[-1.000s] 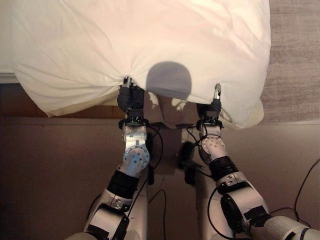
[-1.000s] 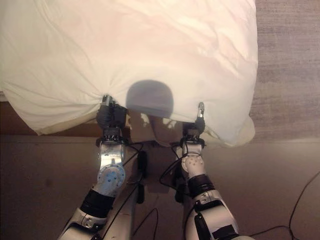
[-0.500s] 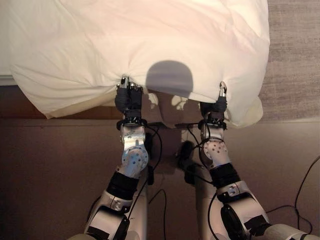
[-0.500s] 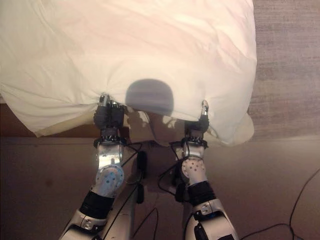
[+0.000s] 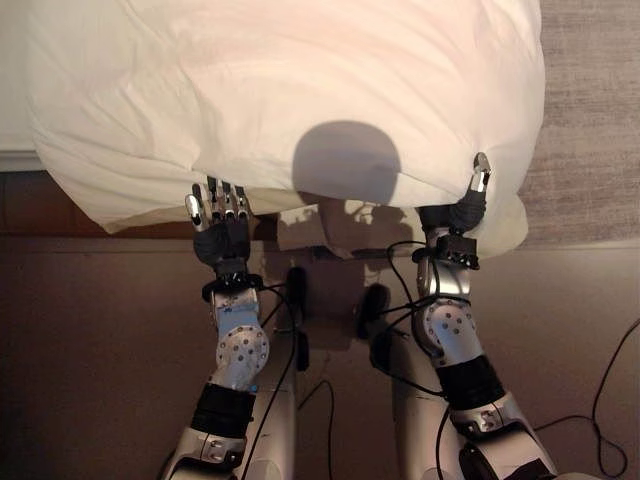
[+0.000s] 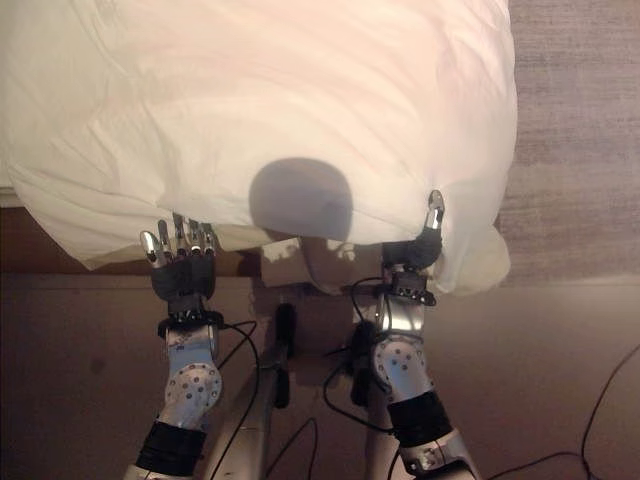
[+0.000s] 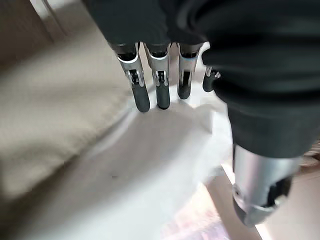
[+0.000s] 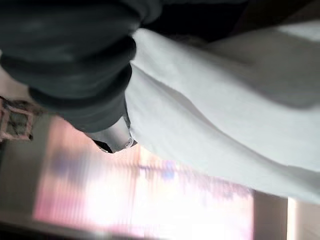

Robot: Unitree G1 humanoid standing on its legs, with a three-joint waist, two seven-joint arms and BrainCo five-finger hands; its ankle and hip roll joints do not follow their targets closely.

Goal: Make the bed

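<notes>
A puffy white duvet (image 5: pixel 300 80) spreads across the upper half of both eye views, its near edge hanging toward me. My left hand (image 5: pixel 222 225) is just below that edge, fingers (image 7: pixel 150 80) straight and spread, holding nothing; the cloth (image 7: pixel 150 165) lies past the fingertips. My right hand (image 5: pixel 468 205) is at the duvet's near right corner, thumb raised over the cloth's edge and fingers tucked beneath it, pinching the cloth. The duvet (image 8: pixel 210 125) runs right beside that hand (image 8: pixel 75 65) in the right wrist view.
A dark wooden bed frame (image 5: pixel 40 205) shows under the duvet's left side. Grey carpet (image 5: pixel 590 120) lies to the right of the bed, and brown floor (image 5: pixel 100 350) stretches below the duvet's edge.
My left hand has let go of the duvet's edge, opened and dropped back to the left. My right hand has moved farther up with the cloth.
</notes>
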